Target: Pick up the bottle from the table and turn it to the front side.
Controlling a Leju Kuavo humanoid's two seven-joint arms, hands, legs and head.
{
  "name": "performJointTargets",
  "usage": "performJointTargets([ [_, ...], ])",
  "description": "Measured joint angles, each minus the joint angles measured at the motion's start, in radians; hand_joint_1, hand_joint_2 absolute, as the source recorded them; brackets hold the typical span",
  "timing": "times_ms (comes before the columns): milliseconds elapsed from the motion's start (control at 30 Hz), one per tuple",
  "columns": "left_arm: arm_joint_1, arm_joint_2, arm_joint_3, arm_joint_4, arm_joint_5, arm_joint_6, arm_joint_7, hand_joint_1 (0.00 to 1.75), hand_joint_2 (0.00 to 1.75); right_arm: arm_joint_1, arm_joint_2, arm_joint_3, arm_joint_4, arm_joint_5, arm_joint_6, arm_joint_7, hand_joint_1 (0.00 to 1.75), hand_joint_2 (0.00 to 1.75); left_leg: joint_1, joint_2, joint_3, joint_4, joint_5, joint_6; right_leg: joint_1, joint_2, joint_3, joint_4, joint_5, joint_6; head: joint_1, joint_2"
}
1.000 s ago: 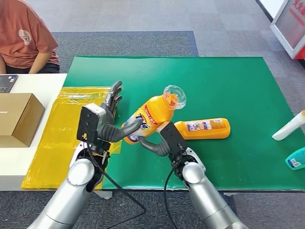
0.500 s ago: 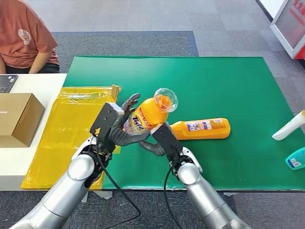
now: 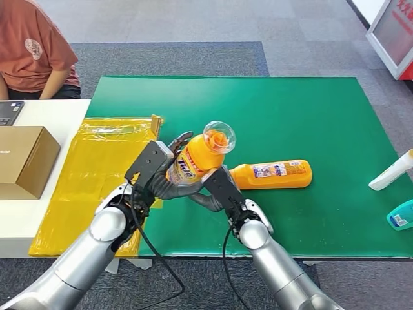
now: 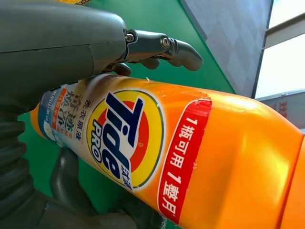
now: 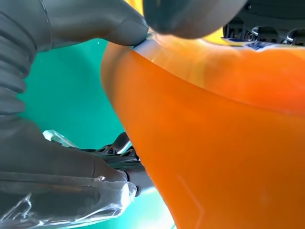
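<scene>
An orange Tide bottle with a clear cap is held tilted above the green mat, cap pointing up and away from me. My left hand grips its lower body from the left, with its fingers behind the bottle. My right hand holds the bottle from beneath on the right. The left wrist view shows the Tide PRO label of the bottle facing that camera. In the right wrist view the bottle lies against my right hand's thumb.
A second orange bottle lies flat on the mat just right of my hands. A white bottle and a teal item sit at the right edge. A yellow bag, a cardboard box and a seated person are on the left.
My left hand, spread beside the bottle a second ago, has closed around it. The bottle has shifted left and tilted more upright, with the right hand following.
</scene>
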Motion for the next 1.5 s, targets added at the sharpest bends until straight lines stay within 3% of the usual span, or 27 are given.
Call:
performJointTargets([
  [467,-0.037,0.022,-0.023,0.023,0.027,-0.053,0.029,0.0,1.75,-0.009,-0.001,0.018,0.018,0.046,-0.025,-0.004,1.75,1.75,0.0,0.0,0.0,0.0,0.0,0.0,0.0,0.0,0.0,0.0,0.0,0.0,0.0,0.0],
  [600,-0.038,0.025,-0.031,0.026,-0.059,0.004,-0.01,1.75,1.75,-0.013,-0.001,0.043,0.019,0.077,-0.025,-0.004,1.75,1.75,0.0,0.0,0.0,0.0,0.0,0.0,0.0,0.0,0.0,0.0,0.0,0.0,0.0,0.0],
  [833,-0.029,0.018,-0.04,0.026,-0.199,0.03,-0.052,1.75,1.75,-0.03,0.0,0.093,0.048,0.098,-0.004,0.006,1.74,1.75,0.0,0.0,0.0,0.0,0.0,0.0,0.0,0.0,0.0,0.0,0.0,0.0,0.0,0.0],
  [867,-0.027,0.018,-0.039,0.026,-0.206,0.03,-0.052,1.75,1.75,-0.031,0.0,0.097,0.052,0.099,-0.004,0.006,1.49,1.75,0.0,0.0,0.0,0.0,0.0,0.0,0.0,0.0,0.0,0.0,0.0,0.0,0.0,0.0],
  [967,-0.019,0.017,-0.034,0.025,-0.224,0.031,-0.057,1.75,1.75,-0.032,0.0,0.106,0.064,0.105,-0.001,0.006,0.21,1.75,0.0,0.0,0.0,0.0,0.0,0.0,0.0,0.0,0.0,0.0,0.0,0.0,0.0,0.0],
  [1000,-0.016,0.017,-0.031,0.025,-0.229,0.033,-0.06,1.75,1.75,-0.032,0.0,0.109,0.067,0.109,0.0,0.008,0.04,1.75,0.0,0.0,0.0,0.0,0.0,0.0,0.0,0.0,0.0,0.0,0.0,0.0,0.0,0.0],
  [1100,-0.006,0.011,-0.019,0.018,-0.235,0.045,-0.082,1.75,1.75,-0.031,0.0,0.12,0.08,0.119,0.006,0.014,0.14,1.75,0.0,0.0,0.0,0.0,0.0,0.0,0.0,0.0,0.0,0.0,0.0,0.0,0.0,0.0],
  [1233,0.002,0.006,0.003,0.004,-0.232,0.06,-0.101,1.75,1.75,-0.031,0.0,0.127,0.095,0.124,0.009,0.018,0.0,1.75,0.0,0.0,-0.001,0.0,0.0,0.0,0.0,0.0,0.0,0.0,0.0,0.0,0.0,0.0],
  [1500,0.045,0.011,0.057,-0.024,-0.181,0.09,-0.134,1.75,1.75,-0.032,0.0,0.125,0.116,0.12,-0.034,0.061,0.0,1.75,0.0,0.0,-0.001,0.0,0.0,0.0,0.0,0.0,0.0,0.0,0.0,0.0,0.0,0.0],
])
